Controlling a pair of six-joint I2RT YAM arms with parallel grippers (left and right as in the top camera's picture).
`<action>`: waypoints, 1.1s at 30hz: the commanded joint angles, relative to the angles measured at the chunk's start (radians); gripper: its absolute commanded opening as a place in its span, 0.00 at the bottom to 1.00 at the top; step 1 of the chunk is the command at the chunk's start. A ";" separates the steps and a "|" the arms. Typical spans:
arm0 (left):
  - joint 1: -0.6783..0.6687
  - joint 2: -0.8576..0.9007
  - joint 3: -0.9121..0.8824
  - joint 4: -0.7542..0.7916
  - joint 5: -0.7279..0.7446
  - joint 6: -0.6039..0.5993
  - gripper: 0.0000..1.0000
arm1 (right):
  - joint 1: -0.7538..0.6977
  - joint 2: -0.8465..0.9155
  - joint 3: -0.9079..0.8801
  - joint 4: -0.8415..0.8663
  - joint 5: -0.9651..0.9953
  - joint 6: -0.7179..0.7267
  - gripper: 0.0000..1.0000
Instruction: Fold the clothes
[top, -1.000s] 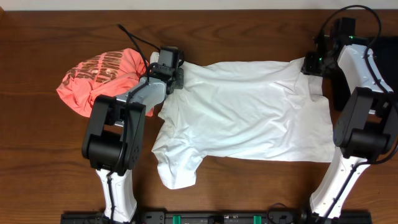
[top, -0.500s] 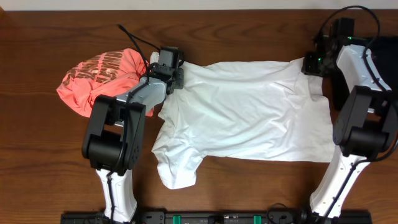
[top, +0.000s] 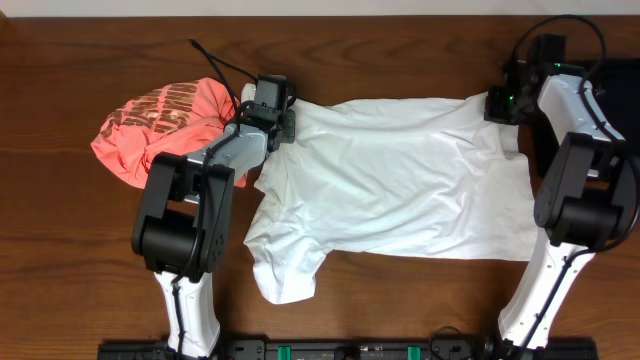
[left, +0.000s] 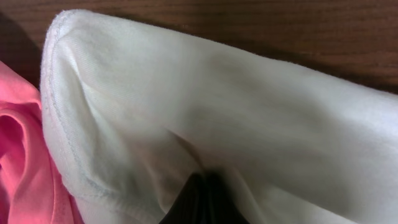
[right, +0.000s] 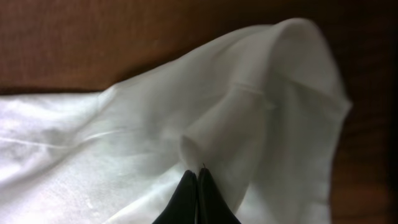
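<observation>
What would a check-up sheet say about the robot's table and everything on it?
Surface: brown wooden table, no spills seen.
Job's things: white T-shirt spread out flat, not yet folded; coral-pink shirt bunched up to its left.
Clutter: a dark item at the right edge, mostly hidden behind the right arm.
Grippers: left gripper shut on the T-shirt's far left corner; right gripper shut on its far right corner.
Cables: a black cable loops up from the left arm by the coral-pink shirt; a cable loop arches over the right arm.
Surroundings: pale strip beyond the table's far edge; black rail at the near edge.
</observation>
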 joint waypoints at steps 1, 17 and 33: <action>0.005 0.080 -0.024 -0.027 -0.001 -0.009 0.06 | -0.031 0.004 0.042 0.030 -0.008 0.004 0.01; 0.005 0.080 -0.024 -0.027 -0.005 -0.009 0.06 | -0.044 0.007 0.043 0.295 0.039 -0.004 0.02; 0.005 0.080 -0.024 -0.027 -0.008 -0.009 0.06 | -0.046 0.091 0.045 0.302 0.139 0.018 0.98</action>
